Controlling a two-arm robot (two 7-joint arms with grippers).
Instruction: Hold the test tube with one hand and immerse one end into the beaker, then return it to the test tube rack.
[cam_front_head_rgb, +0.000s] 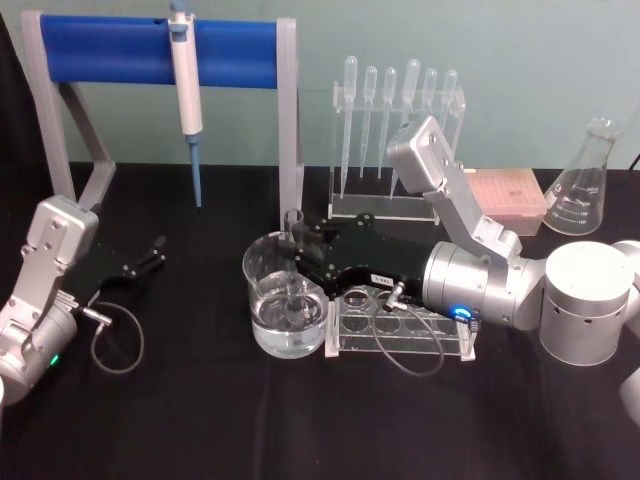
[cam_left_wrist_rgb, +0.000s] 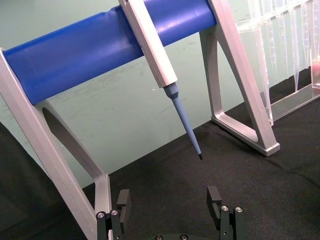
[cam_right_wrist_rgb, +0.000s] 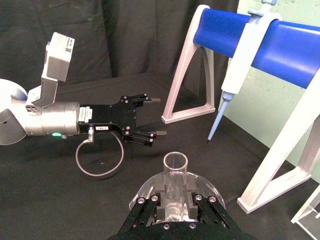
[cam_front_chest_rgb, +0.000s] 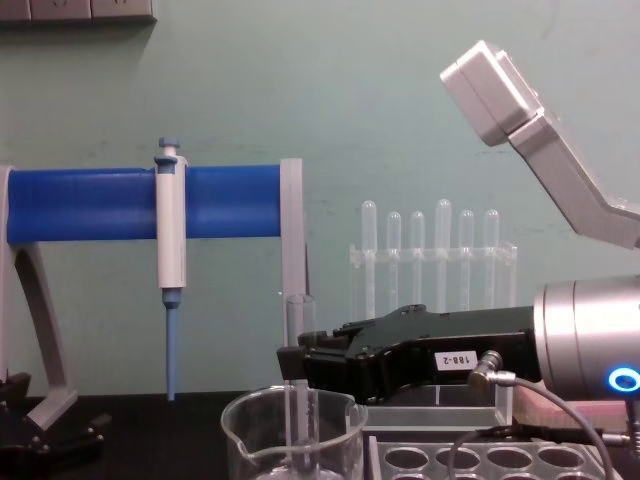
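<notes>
While the black right end effector (cam_front_head_rgb: 297, 243) clamps the clear glass test tube (cam_front_head_rgb: 293, 222) upright, tip submerged in the wide glass beaker (cam_front_head_rgb: 258, 268), a tilted lift could strike its rim; the left end effector (cam_right_wrist_rgb: 156, 117) idles spread open, far left.

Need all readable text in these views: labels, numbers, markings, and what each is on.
"188-2": white label on the right gripper, which holds the test tube; it reads upside down in the chest view.
Printed scale on the conical flask: too small to read.
White labels on the left gripper: too blurred to read.
</notes>
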